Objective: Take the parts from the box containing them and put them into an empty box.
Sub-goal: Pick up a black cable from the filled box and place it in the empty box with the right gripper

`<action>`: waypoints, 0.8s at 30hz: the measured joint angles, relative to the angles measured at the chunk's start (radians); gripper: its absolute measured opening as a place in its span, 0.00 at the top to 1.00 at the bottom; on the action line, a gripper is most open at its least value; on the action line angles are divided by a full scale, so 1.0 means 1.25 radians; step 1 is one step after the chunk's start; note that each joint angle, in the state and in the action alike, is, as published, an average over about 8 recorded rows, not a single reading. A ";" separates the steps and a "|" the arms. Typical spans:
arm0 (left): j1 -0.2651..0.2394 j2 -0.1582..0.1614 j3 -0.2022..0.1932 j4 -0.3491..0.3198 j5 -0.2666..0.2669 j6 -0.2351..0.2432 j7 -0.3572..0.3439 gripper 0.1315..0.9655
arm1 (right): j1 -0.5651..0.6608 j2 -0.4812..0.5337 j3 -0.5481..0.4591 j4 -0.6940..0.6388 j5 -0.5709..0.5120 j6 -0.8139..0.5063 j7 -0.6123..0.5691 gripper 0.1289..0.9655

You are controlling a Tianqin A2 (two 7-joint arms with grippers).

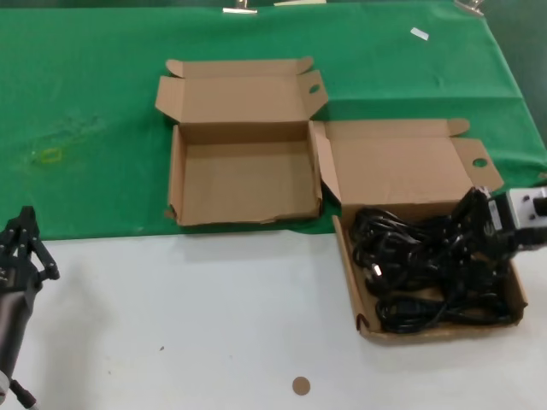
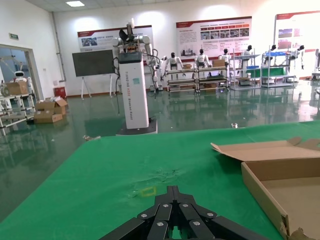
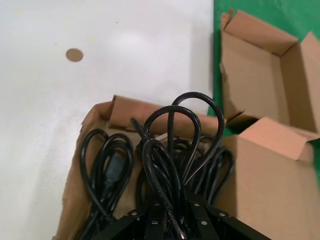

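- Head view: low at the near left, the left gripper (image 1: 19, 248) idles over the white desk (image 1: 214, 325), clenched on nothing. The right gripper (image 1: 479, 224) is sunk among the black power cords (image 1: 427, 273) in the right-hand box (image 1: 363, 320). The empty box (image 1: 244, 184) lies on the green cloth (image 1: 85, 102), touching it.
- Left wrist view: the gripper's fingers (image 2: 172, 212) meet.
- Right wrist view: the right gripper (image 3: 172, 220) is grasping cord loops (image 3: 175, 145) above the box.
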 joint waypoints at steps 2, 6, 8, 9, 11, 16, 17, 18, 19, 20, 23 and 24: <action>0.000 0.000 0.000 0.000 0.000 0.000 0.000 0.99 | 0.016 -0.003 -0.001 0.005 -0.002 -0.009 0.007 0.92; 0.000 0.000 0.000 0.000 0.000 0.000 0.000 0.99 | 0.055 -0.017 -0.006 0.004 -0.012 -0.024 0.018 0.92; 0.000 0.000 0.000 0.000 0.000 0.000 0.000 0.99 | 0.076 -0.028 -0.011 0.001 -0.018 -0.030 0.023 0.92; 0.000 0.000 0.000 0.000 0.000 0.000 0.000 0.99 | 0.087 -0.035 -0.013 -0.002 -0.022 -0.032 0.025 0.92; 0.000 0.000 0.000 0.000 0.000 0.000 0.000 0.99 | 0.109 -0.050 -0.019 -0.009 -0.029 -0.034 0.030 0.92; 0.000 0.000 0.000 0.000 0.000 0.000 0.000 0.99 | 0.163 -0.103 -0.038 -0.036 -0.052 -0.033 0.045 0.92; 0.000 0.000 0.000 0.000 0.000 0.000 0.000 0.99 | 0.173 -0.116 -0.042 -0.044 -0.057 -0.031 0.049 0.92; 0.000 0.000 0.000 0.000 0.000 0.000 0.000 0.99 | 0.183 -0.129 -0.047 -0.053 -0.062 -0.029 0.052 0.92; 0.000 0.000 0.000 0.000 0.000 0.000 0.000 0.99 | 0.192 -0.143 -0.052 -0.062 -0.067 -0.026 0.055 0.92; 0.000 0.000 0.000 0.000 0.000 0.000 0.000 0.99 | 0.201 -0.157 -0.057 -0.072 -0.071 -0.022 0.058 0.92; 0.000 0.000 0.000 0.000 0.000 0.000 0.000 0.99 | 0.226 -0.200 -0.071 -0.107 -0.085 -0.009 0.065 0.92; 0.000 0.000 0.000 0.000 0.000 0.000 0.000 0.99 | 0.234 -0.215 -0.076 -0.120 -0.089 -0.004 0.066 0.92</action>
